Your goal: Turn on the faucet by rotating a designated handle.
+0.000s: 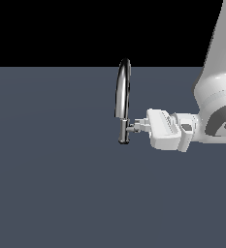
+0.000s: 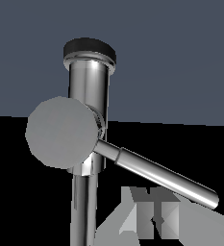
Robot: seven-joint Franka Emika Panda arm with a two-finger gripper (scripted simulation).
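The chrome faucet [image 1: 123,87] stands mid-scene with its tall arched spout over a short cylindrical base [image 1: 123,131]. In the wrist view its body [image 2: 88,89] is close up, with a round grey cap [image 2: 60,132] in front. The handle [image 2: 156,175] is a thin chrome lever slanting away from that cap; in the exterior view it is a small stub [image 1: 130,129] on the base's right side. My gripper [image 1: 137,127] reaches in level from the exterior view's right, its fingers [image 2: 152,218] together, tips right beside the lever with nothing held between them.
The faucet stands on a flat dark grey-blue surface [image 1: 51,184]. My white arm [image 1: 216,97] takes up the exterior view's right side, coming down from the upper corner.
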